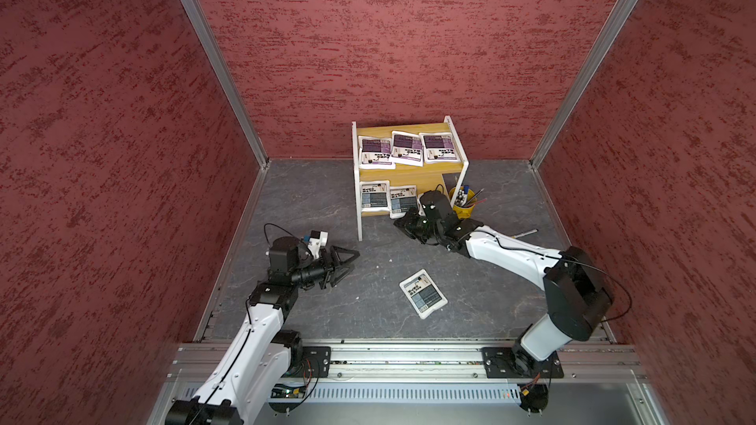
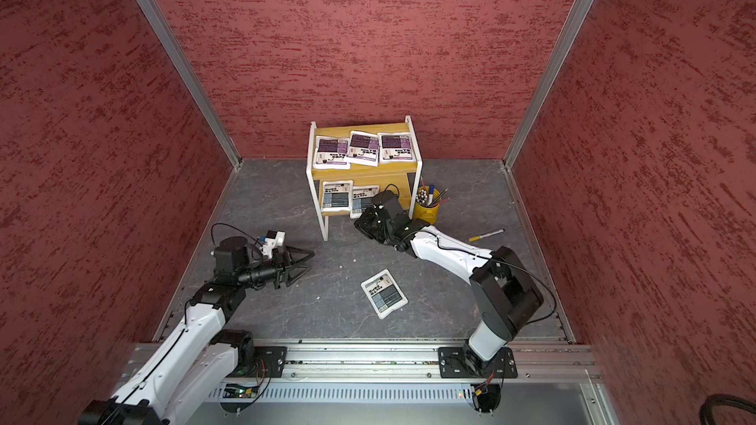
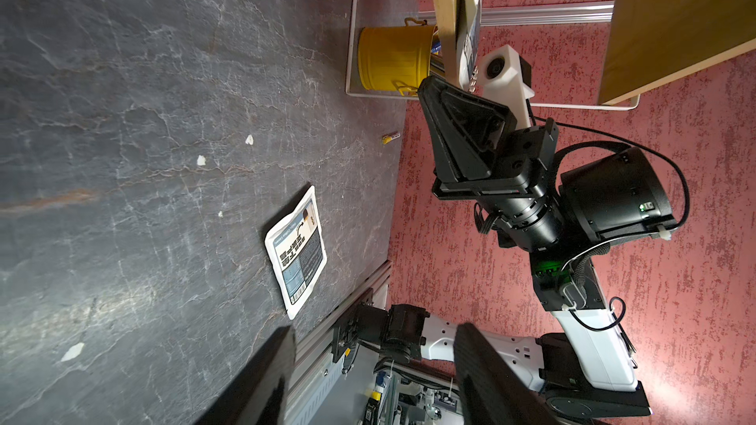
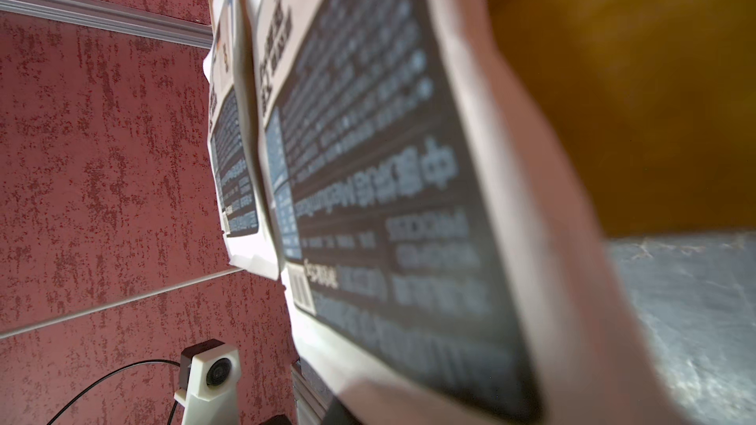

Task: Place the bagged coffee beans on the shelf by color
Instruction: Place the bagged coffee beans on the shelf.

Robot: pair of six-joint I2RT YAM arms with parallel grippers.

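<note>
The shelf (image 1: 376, 132) (image 2: 327, 132) stands at the back wall. Three purple-labelled bags of coffee beans (image 1: 407, 148) (image 2: 363, 147) lie side by side on its upper board. Two grey-blue bags rest on the lower board, a left one (image 1: 374, 197) (image 4: 233, 165) and a right one (image 1: 403, 200) (image 2: 364, 198). My right gripper (image 1: 405, 222) (image 2: 363, 222) is shut on the right bag's near edge (image 4: 388, 198), which fills the right wrist view. Another grey-blue bag (image 1: 423, 293) (image 2: 384, 293) (image 3: 296, 251) lies flat on the table. My left gripper (image 1: 347, 263) (image 3: 374, 365) hovers open and holds nothing, left of that bag.
A yellow pen cup (image 1: 464, 206) (image 2: 426, 208) (image 3: 392, 59) stands right beside the shelf's right leg, close behind my right wrist. A marker (image 1: 525, 233) (image 2: 487, 235) lies on the dark slate table at the right. Red walls enclose three sides.
</note>
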